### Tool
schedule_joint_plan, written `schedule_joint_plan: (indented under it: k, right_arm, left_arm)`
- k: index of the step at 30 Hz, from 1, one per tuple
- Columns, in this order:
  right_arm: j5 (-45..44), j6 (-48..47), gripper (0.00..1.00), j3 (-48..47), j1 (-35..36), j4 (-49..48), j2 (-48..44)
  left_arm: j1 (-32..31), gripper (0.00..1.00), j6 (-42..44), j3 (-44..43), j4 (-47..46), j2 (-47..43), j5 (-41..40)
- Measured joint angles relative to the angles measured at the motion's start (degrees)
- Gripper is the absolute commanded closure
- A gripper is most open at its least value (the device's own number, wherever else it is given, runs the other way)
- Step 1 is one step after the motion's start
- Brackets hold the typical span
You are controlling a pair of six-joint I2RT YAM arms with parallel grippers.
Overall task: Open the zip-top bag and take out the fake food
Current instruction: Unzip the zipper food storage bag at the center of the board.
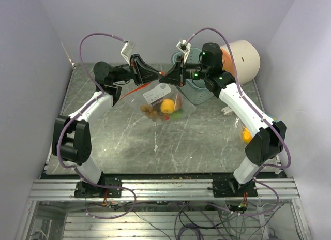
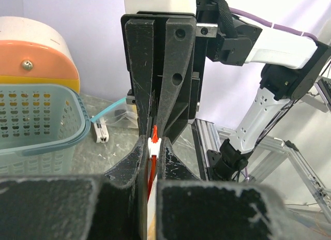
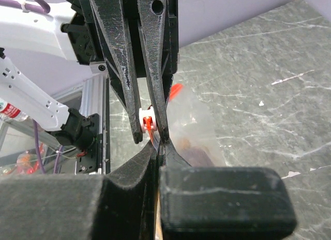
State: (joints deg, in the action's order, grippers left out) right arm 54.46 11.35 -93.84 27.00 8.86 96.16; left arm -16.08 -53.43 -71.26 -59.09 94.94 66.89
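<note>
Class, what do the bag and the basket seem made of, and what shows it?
The bag: thin clear plastic film; the fake food shows through it. The basket: pale blue moulded plastic, likely stiff, its wall pierced by rows of holes.

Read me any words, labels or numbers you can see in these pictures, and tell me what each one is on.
No text is legible enough to quote.
White label on the zip-top bag, top view: dark printed lines and a round dark mark, too small to read.
Both wrist views: no legible lettering shows.
</note>
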Motion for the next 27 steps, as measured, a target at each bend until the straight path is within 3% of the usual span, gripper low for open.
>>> schedule_joint_plan:
  k: [13, 22, 23, 27]
  right_arm:
    - [0.2, 5.7, 1.00, 1.8, -1.4, -5.9, 0.0]
    - [-1.7, 12.5, 1.00, 4.0, -5.4, -15.3, -0.7]
    - [-1.9, 13.1, 0.92, 4.4, -5.4, -16.2, -0.9]
    - [-5.1, 15.2, 0.37, 5.2, -3.5, -18.3, -1.5]
  left_arm:
    - [3.2, 0.93, -1.6, 7.1, -4.0, -3.0, 0.3]
    - [5.2, 0.93, -1.3, 10.3, -2.6, -5.1, 2.5]
    - [5.4, 0.93, -0.1, 10.3, -1.0, -5.7, 2.6]
    - [5.4, 0.93, 8.8, 10.0, 9.9, -8.4, 2.0]
